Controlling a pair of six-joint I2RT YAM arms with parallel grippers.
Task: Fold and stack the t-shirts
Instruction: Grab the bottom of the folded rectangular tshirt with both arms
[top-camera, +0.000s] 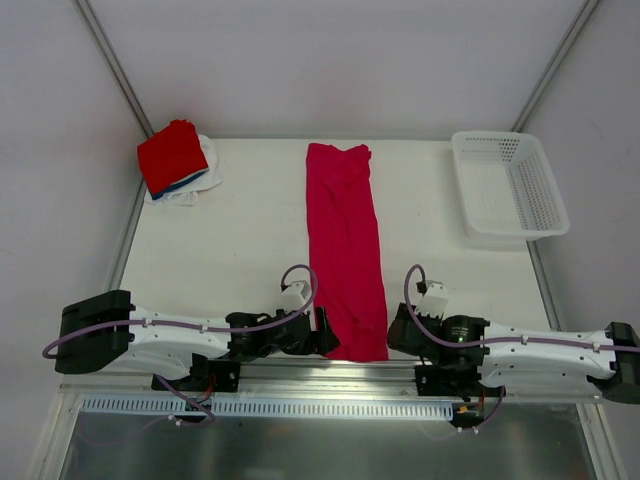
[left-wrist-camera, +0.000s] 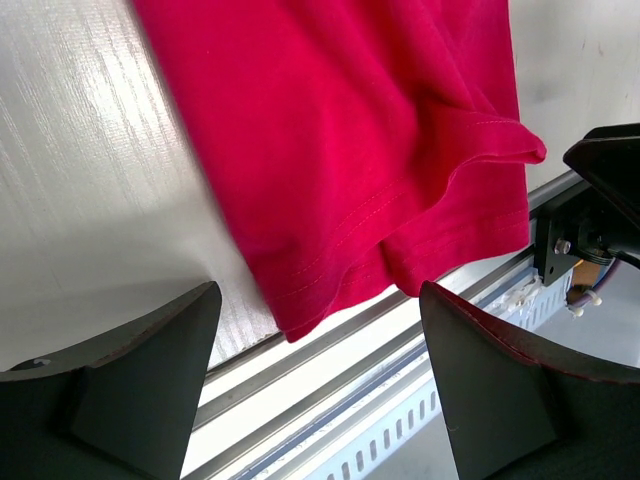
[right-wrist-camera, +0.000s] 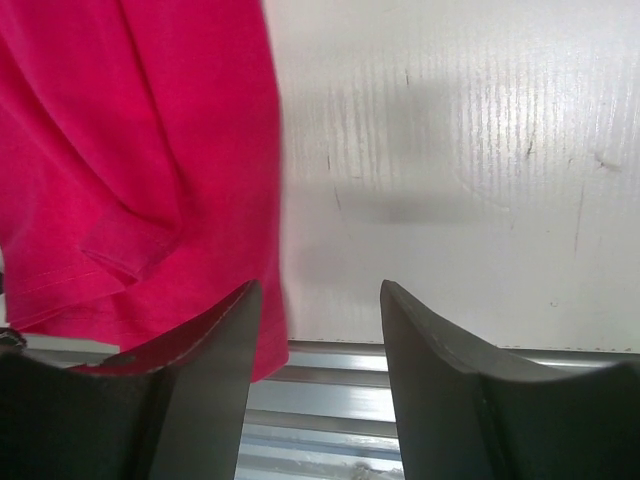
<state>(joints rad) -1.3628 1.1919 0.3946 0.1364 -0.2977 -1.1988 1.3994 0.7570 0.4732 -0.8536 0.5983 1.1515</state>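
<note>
Top view, surroundings: a white mesh basket (top-camera: 500, 236) sits at the far right of the desk (top-camera: 240, 240). A folded stack lies at the far left corner, with the bright red shirt (top-camera: 172, 155) on top and blue (top-camera: 186, 184) and white (top-camera: 206, 172) edges showing under it. Both are well apart from the arms.
Top view, room: pale walls close in three sides. A metal rail (top-camera: 330, 372) and a slotted white duct (top-camera: 280, 406) run along the near edge.
Top view, crimson-pink shirt (top-camera: 345, 250): it lies flat in mid-desk, folded into a long strip. Its long axis runs from the near edge to the far edge, and its near end lies between the two hands.
Top view, hands: the left hand (top-camera: 325, 340) is just beside the strip's near left corner. The right hand (top-camera: 395, 330) is just beside its near right corner.
Left wrist view: the left hand (left-wrist-camera: 320, 300) is released, its fingers wide apart with nothing between them. The crimson-pink shirt (left-wrist-camera: 370, 150) lies ahead, its stitched hems reaching the rail (left-wrist-camera: 330, 350). Part of the other arm (left-wrist-camera: 610, 190) shows at the right.
Right wrist view: the right hand (right-wrist-camera: 320, 290) is released, with bare ribbed desk (right-wrist-camera: 450, 180) showing in the gap. The crimson-pink shirt (right-wrist-camera: 130, 150) lies to the left, and its edge passes behind the left finger. The rail (right-wrist-camera: 330, 380) is below.
</note>
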